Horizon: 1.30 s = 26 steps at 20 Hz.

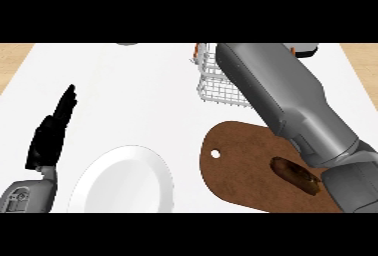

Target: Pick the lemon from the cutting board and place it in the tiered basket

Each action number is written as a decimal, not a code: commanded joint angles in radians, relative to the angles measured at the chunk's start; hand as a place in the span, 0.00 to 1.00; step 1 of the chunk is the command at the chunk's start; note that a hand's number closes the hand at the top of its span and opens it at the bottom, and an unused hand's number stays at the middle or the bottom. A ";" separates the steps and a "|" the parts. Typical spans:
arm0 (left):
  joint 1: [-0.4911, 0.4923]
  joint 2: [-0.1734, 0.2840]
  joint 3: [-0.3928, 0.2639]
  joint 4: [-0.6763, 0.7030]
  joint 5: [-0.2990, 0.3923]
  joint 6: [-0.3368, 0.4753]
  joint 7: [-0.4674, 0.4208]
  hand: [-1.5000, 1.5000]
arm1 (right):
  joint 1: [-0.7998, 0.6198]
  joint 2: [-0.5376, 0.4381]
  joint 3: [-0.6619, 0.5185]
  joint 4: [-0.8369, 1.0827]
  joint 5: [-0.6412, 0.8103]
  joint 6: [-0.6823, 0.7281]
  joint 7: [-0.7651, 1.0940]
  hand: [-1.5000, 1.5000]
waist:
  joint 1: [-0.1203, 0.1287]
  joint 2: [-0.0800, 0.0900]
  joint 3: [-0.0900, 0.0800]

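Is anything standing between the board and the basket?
Nothing loose lies between board and basket; only the right forearm crosses there, covering part of the basket. Lemon and right hand don't show.

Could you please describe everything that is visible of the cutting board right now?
The cutting board is a flat, dark brown, wood-looking slab with rounded corners and a small round hole near its left edge. It lies on the white counter, right of the white plate and in front of the wire basket. A dark brown elongated item rests on it. The grey right forearm crosses above it and hides its right part; no lemon shows on it.
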 commanded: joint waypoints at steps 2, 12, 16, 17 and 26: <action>-0.006 0.004 0.012 0.000 0.011 -0.016 0.005 0.50 | 0.059 -0.020 -0.078 -0.012 -0.062 0.005 -0.110 1.00 | -0.001 0.001 0.000; 0.010 0.003 0.013 -0.055 0.004 -0.022 0.049 0.50 | 0.187 0.027 -0.216 -0.024 -0.158 -0.052 -0.080 0.00 | 0.000 -0.001 0.000; 0.020 -0.051 -0.033 -0.057 -0.045 0.027 0.067 0.50 | 0.266 0.030 -0.248 -0.089 -0.165 -0.221 -0.157 0.00 | -0.004 -0.002 0.001; -0.026 -0.032 -0.004 -0.008 -0.033 0.021 0.031 0.50 | 0.247 0.010 -0.264 -0.075 -0.160 -0.247 -0.174 0.00 | -0.004 0.002 0.000; 0.020 -0.016 0.017 -0.018 -0.018 -0.006 0.001 0.50 | 0.262 -0.055 -0.286 -0.320 -0.121 -0.280 -0.094 0.00 | -0.017 -0.007 0.000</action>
